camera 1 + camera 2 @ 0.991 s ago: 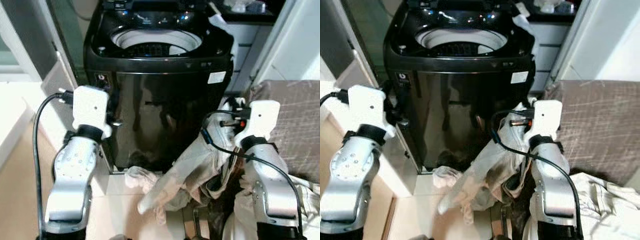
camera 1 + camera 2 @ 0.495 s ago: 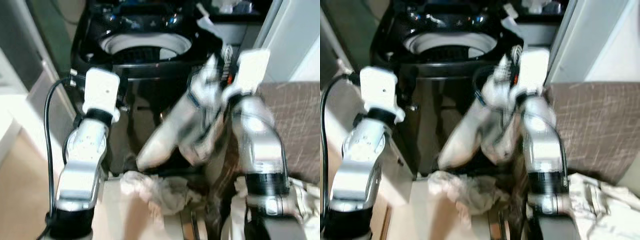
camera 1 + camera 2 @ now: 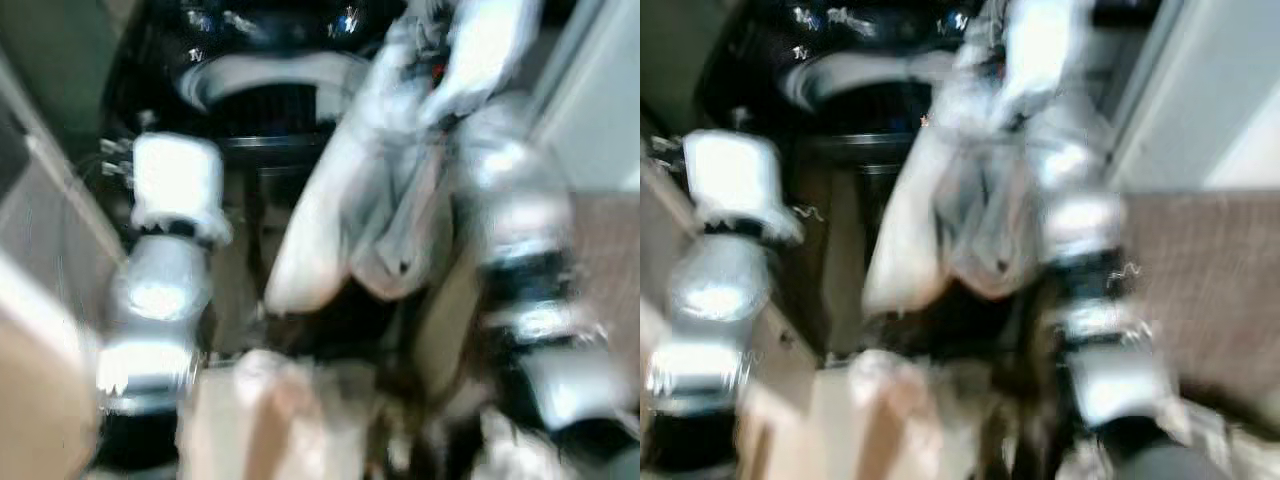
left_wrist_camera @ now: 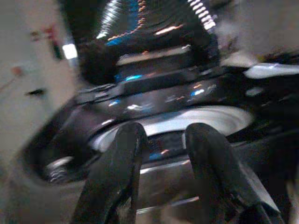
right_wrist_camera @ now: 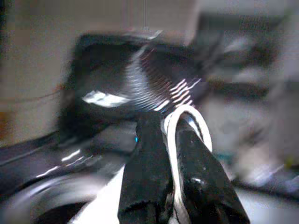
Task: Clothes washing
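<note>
Clearly blurred by motion, both eye views looked down at a black top-loading washing machine (image 3: 270, 90) with its lid up and its pale drum rim showing. The right gripper (image 5: 167, 135) was raised at the machine's near right corner, level with its top. In the right wrist view its two black fingers (image 5: 147, 163) were pressed close together on a fold of white cloth, a thin white edge of it looping out between the tips. That cloth, a pale garment (image 3: 360, 210), hung from the right gripper down the front of the machine, its lower end clear of the floor. More pale laundry (image 3: 270, 400) lay heaped on the floor at the foot of the machine.

The left gripper (image 4: 163, 135) was held up at the machine's near left side, apart from the garment. In the left wrist view its fingers (image 4: 124, 154) stood a narrow gap apart with nothing between them, pointing toward the drum opening and the lit control panel (image 4: 154, 93) beyond it. A brown woven surface (image 3: 1210, 270) lay just right of the machine.
</note>
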`<state>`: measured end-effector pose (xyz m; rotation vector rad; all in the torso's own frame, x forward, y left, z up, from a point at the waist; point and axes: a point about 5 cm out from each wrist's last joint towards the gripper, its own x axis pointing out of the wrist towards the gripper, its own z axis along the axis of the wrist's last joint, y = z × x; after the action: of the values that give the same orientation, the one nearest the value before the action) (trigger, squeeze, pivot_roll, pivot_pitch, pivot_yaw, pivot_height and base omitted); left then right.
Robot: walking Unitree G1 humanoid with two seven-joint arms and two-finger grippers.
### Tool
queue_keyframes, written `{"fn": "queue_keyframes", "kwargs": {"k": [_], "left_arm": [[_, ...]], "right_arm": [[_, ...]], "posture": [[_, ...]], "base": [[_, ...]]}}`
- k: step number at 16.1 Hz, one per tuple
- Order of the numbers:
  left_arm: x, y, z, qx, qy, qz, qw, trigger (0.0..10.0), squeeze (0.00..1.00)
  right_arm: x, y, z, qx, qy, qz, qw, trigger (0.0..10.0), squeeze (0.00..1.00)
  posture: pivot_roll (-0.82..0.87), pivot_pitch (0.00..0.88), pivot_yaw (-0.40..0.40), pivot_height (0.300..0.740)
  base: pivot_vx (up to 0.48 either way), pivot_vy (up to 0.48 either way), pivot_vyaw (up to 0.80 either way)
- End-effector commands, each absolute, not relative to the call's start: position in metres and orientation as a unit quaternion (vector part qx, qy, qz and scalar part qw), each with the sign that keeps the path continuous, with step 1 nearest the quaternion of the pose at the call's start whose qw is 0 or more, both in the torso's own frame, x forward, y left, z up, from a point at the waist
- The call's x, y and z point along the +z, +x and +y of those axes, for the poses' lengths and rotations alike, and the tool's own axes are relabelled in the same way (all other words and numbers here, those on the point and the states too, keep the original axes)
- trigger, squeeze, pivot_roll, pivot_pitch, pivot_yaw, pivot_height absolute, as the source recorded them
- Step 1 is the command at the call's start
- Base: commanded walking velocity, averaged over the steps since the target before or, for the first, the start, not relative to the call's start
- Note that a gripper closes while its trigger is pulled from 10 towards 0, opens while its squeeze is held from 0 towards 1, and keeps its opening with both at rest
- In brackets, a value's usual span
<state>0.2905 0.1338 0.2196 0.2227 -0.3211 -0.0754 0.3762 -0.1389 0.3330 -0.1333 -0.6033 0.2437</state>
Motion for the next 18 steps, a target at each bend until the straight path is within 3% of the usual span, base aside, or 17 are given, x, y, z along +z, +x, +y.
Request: {"fn": "queue_keyframes", "kwargs": {"k": [1,3,5,6,7,9,11,12,13,14,16,18], "left_arm": [[0.232,0.288,0.145,-0.018,0.13,-0.188,0.973,10.0,0.0],[0.246,0.283,0.135,-0.045,0.16,-0.234,0.958,10.0,0.0],[0.257,0.281,0.13,-0.053,0.178,-0.265,0.946,10.0,0.0],[0.258,0.282,0.129,-0.054,0.178,-0.267,0.945,10.0,0.0],[0.264,0.281,0.124,-0.054,0.174,-0.286,0.941,10.0,0.0],[0.276,0.276,0.12,-0.06,0.17,-0.315,0.932,10.0,0.0],[0.284,0.271,0.119,-0.063,0.166,-0.331,0.927,10.0,0.0],[0.285,0.269,0.119,-0.063,0.169,-0.335,0.925,10.0,0.0],[0.284,0.265,0.121,-0.06,0.17,-0.333,0.926,10.0,0.0],[0.282,0.263,0.122,-0.053,0.173,-0.328,0.927,10.0,0.0],[0.278,0.263,0.13,-0.037,0.171,-0.313,0.933,10.0,0.0],[0.279,0.261,0.129,-0.041,0.174,-0.315,0.932,10.0,0.0]], "right_arm": [[0.393,0.36,-0.121,0.145,-0.067,-0.405,0.901,10.0,0.0],[0.466,0.348,-0.131,0.111,-0.097,-0.485,0.862,10.0,0.0],[0.52,0.341,-0.127,0.096,-0.125,-0.506,0.848,10.0,0.0],[0.526,0.341,-0.125,0.094,-0.13,-0.501,0.85,10.0,0.0],[0.525,0.354,-0.115,0.076,-0.19,-0.445,0.872,10.0,0.0],[0.494,0.379,-0.105,0.058,-0.266,-0.361,0.892,10.0,0.0],[0.462,0.394,-0.099,0.063,-0.282,-0.315,0.904,10.0,0.0],[0.431,0.405,-0.091,0.067,-0.351,-0.274,0.893,10.0,0.0],[0.401,0.413,-0.085,0.086,-0.358,-0.236,0.899,10.0,0.0],[0.392,0.416,-0.086,0.095,-0.307,-0.217,0.922,10.0,0.0],[0.374,0.42,-0.084,0.103,-0.274,-0.184,0.938,10.0,0.0],[0.357,0.423,-0.08,0.104,-0.309,-0.167,0.93,10.0,0.0]], "posture": [[0.02,0.0,-0.015,0.74],[0.02,0.0,-0.014,0.74],[0.02,0.0,-0.007,0.74],[0.02,0.0,-0.007,0.74],[0.03,0.0,-0.013,0.74],[0.05,0.0,-0.026,0.74],[0.08,0.0,-0.043,0.74],[0.1,0.0,-0.053,0.74],[0.12,0.0,-0.068,0.74],[0.13,0.0,-0.077,0.74],[0.14,0.0,-0.084,0.74],[0.15,0.0,-0.08,0.74]], "base": [[0.428,0.0,0.0],[0.431,0.0,0.0],[0.431,0.0,0.0],[0.431,0.0,0.0],[0.431,0.0,0.0],[0.0,0.0,0.0],[0.0,0.0,0.0],[0.0,0.0,0.0],[0.0,0.0,0.0],[0.0,0.0,0.0],[0.0,0.0,0.0],[0.0,0.0,0.0]]}}
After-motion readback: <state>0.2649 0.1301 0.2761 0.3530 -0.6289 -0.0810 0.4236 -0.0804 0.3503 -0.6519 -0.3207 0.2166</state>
